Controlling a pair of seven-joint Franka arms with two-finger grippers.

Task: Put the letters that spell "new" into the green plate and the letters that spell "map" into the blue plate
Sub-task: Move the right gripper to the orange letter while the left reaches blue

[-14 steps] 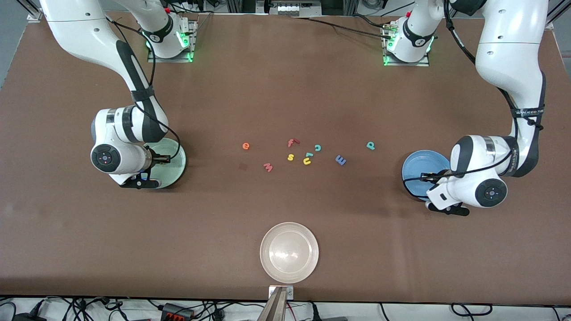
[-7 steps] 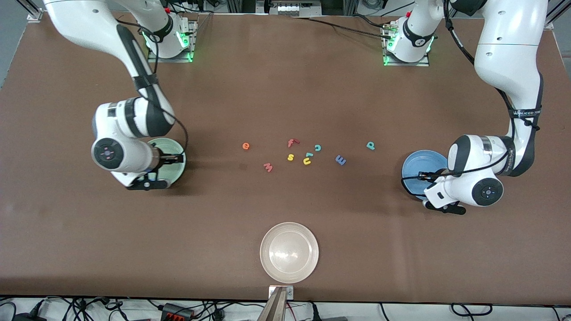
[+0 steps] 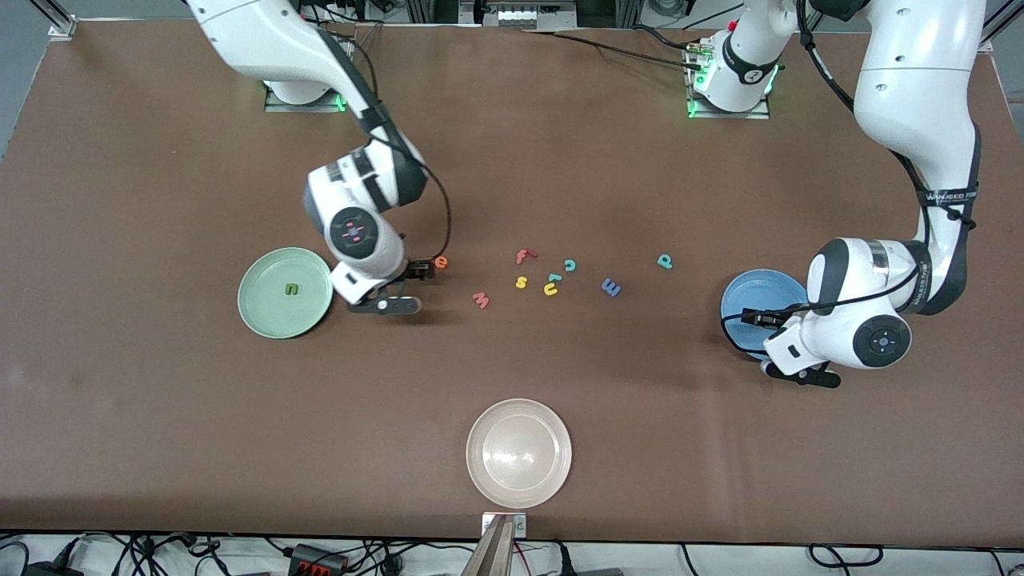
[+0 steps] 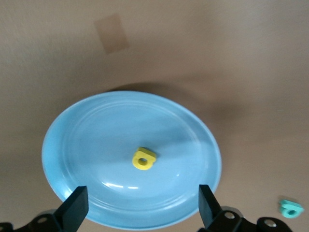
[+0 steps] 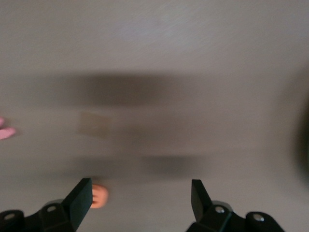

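Observation:
The green plate (image 3: pixel 264 316) holds the dark green "n" (image 3: pixel 291 289). My right gripper (image 3: pixel 420 270) hangs open low over the table, with the orange "e" (image 3: pixel 441 262) (image 5: pixel 99 195) just beside one of its fingers (image 5: pixel 79 195). The red-pink "w" (image 3: pixel 480 300) lies nearer the front camera. My left gripper (image 3: pixel 758 318) (image 4: pixel 142 208) stands open over the blue plate (image 3: pixel 756 290) (image 4: pixel 87 140), where a yellow letter (image 4: pixel 144 159) lies. The blue "m" (image 3: pixel 610 287) and teal "p" (image 3: pixel 664 261) (image 4: pixel 291 208) rest on the table.
Mid-table, a red "f" (image 3: pixel 524 256), teal "c" (image 3: pixel 570 265), yellow "s" (image 3: pixel 521 282) and yellow "u" (image 3: pixel 550 289) lie in a loose cluster. A whitish-beige plate (image 3: pixel 518 453) sits near the table's front edge.
The right arm swung from over the green plate to beside the orange "e", leaving the "n" in the plate. The left gripper stayed over the blue plate and opened.

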